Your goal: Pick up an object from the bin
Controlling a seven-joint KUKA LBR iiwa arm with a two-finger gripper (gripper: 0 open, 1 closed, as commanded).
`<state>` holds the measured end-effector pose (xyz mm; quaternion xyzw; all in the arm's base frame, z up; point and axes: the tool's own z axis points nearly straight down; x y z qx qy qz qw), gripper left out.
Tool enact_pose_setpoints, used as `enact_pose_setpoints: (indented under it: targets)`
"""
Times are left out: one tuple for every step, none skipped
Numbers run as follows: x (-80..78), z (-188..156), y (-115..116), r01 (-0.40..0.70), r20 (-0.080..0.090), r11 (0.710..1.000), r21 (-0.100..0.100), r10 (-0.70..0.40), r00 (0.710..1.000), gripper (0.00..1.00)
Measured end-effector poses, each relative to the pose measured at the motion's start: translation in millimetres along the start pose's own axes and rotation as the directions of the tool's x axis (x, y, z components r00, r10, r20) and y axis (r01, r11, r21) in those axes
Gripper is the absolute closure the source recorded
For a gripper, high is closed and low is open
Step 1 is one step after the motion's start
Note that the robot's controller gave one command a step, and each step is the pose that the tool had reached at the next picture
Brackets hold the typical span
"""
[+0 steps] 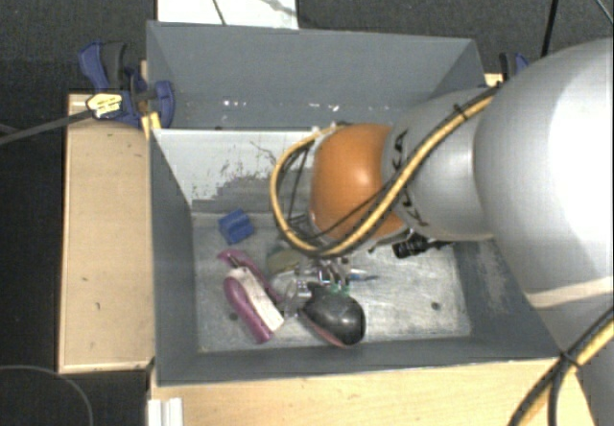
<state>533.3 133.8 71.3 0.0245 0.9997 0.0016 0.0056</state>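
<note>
The silver arm (547, 175) looms nearest. Its pincer (324, 278) sits low in the bin (173, 251), just at 12 o'clock of a dark rounded lump (338, 319) at the floor's 6 o'clock. Whether it is wide or narrow I cannot tell. It should centre over the lump and descend straight, clear of the purple-and-white tube (249, 301) at 9 o'clock. Count: one lump, one tube, one blue block (235, 224) at 10 o'clock.

1. I see bright, even light from overhead; the back wall of the bin (177, 223), above and left of the jaws, is washed pale.
2. Just above the jaws, the orange cover (350, 179) carries a soft highlight.
3. Right of the jaws, the arm (537, 175) glares brightly.
4. Shade pools around the gripper (321, 278).
</note>
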Motion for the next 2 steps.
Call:
enact_pose_setpoints:
  targets:
    - [-0.2, -3, 3, 0.0, 0.004, 1.0, -0.004, 0.0, 1.0, 1.0]
    - [8.6, -140, 19, 0.038, -0.002, 0.999, 0.0, -0.038, 0.999, 1.0]
